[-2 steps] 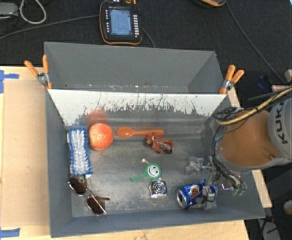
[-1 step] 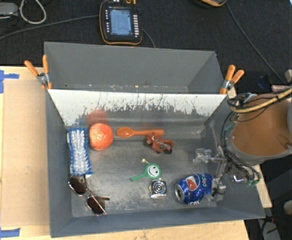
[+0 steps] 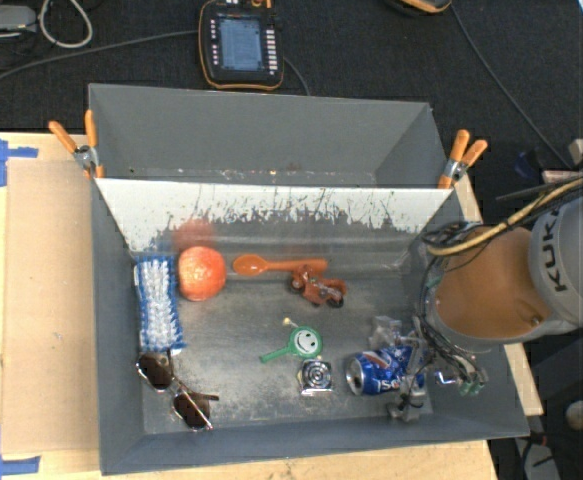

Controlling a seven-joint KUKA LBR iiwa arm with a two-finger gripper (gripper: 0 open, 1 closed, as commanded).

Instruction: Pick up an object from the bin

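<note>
Camera view: the gripper [image 3: 412, 372], open or closed undeterminable, hung at the right end of the crushed blue drink can [image 3: 373, 375], near-right in the grey metal bin [image 3: 271, 153]. Likely light, thin-walled, slippery; best grasped across its dented middle.

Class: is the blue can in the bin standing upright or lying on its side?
Lying on its side: the can shows its round end toward the left, its body along the bin floor.
</note>
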